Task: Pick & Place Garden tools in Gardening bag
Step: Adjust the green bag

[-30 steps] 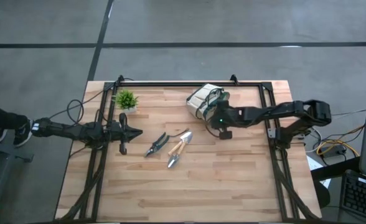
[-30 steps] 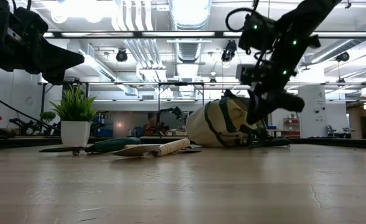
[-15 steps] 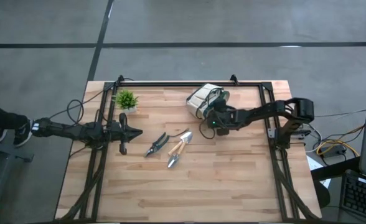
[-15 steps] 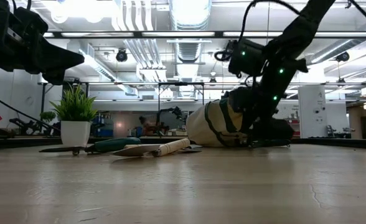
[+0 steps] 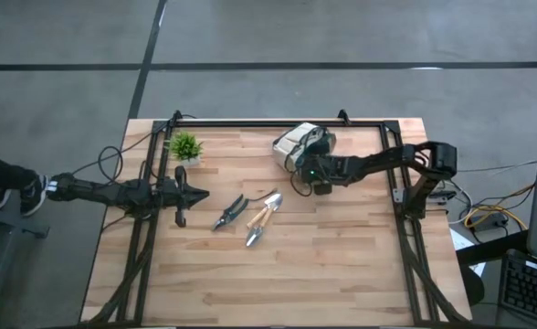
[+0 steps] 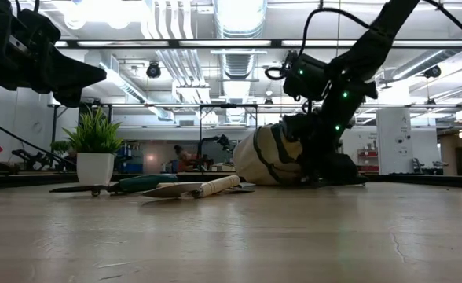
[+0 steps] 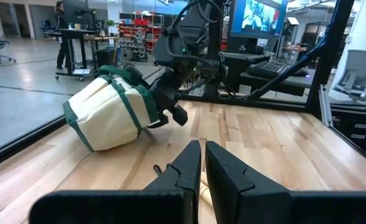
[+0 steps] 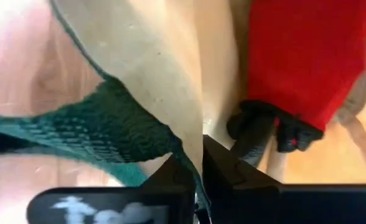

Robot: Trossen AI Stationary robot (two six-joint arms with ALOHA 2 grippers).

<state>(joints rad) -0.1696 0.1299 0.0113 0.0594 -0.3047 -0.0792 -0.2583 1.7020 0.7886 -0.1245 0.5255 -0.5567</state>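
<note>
Your right gripper (image 5: pixel 316 174) jaws clamp the gardening bag (image 5: pixel 296 146) green rim, upper centre; left gripper (image 5: pixel 195 193) jaws together; pruners (image 5: pixel 231 211), trowel (image 5: pixel 262 217) mid-desk.

Worktop (image 5: pixel 323 265): pale wooden planks, smooth, with a soft sheen seen from the low camera.
Gardening bag (image 7: pixel 111 112): tan woven cloth, matt, edged with dark green webbing that looks coarse and ribbed close up (image 8: pixel 102 118).
Red piece (image 8: pixel 307 56): matt red, soft-looking surface, with a dark part below it.
Trowel (image 5: pixel 261 219): light wooden handle, grey metal blade with a dull shine.
Pruners (image 5: pixel 229 212): grey metal blades, dark matt handles.
Potted plant (image 6: pixel 95 145): green spiky leaves in a smooth white pot.
Left fingers (image 7: pixel 223 177): dark, matt, plastic-looking.
Frame rails (image 5: pixel 278 123): black metal, matt.
</note>
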